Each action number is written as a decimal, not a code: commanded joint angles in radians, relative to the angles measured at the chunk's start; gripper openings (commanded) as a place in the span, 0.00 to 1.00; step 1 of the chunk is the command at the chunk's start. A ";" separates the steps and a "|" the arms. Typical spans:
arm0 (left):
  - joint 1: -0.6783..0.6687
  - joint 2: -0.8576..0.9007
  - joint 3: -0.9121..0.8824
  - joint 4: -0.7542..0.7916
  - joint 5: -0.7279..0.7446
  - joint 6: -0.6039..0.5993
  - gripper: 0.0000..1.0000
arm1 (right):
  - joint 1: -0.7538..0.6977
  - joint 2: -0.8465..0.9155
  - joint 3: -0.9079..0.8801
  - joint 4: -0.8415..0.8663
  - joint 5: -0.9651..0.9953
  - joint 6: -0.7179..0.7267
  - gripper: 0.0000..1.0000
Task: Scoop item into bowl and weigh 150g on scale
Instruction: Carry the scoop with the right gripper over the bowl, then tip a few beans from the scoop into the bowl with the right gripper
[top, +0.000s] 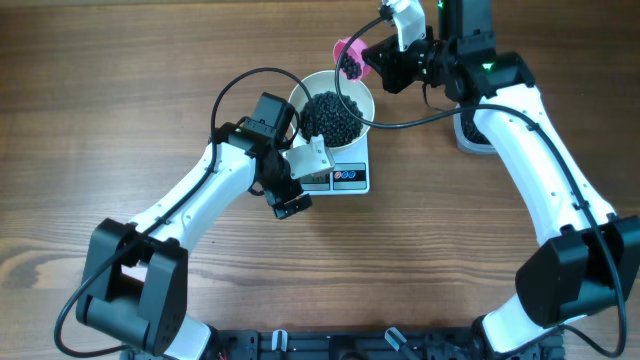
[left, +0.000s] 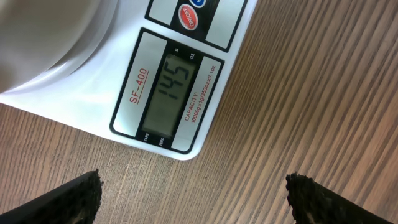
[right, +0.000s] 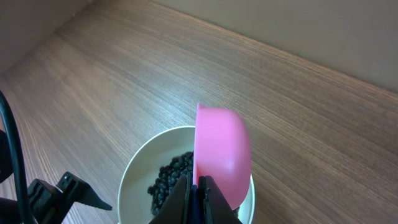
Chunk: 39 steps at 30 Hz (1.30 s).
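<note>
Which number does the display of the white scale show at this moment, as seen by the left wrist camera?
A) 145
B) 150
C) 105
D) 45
A: in the left wrist view the display of the scale reads 145, while the bowl stands on the scale.

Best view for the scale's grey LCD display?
Left wrist: the grey LCD display on the small white rectangular scale is close and sharp, reading 145. Overhead shows only the scale's front edge, display unreadable. Right wrist misses it.
</note>
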 joint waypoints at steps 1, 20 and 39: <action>0.003 0.007 -0.004 0.000 0.019 0.019 1.00 | -0.001 -0.021 0.016 0.000 -0.014 -0.023 0.04; 0.003 0.007 -0.004 0.000 0.019 0.019 1.00 | -0.001 -0.021 0.016 -0.015 -0.024 -0.100 0.04; 0.002 0.007 -0.004 0.000 0.019 0.019 1.00 | -0.001 -0.021 0.016 -0.032 -0.087 -0.152 0.04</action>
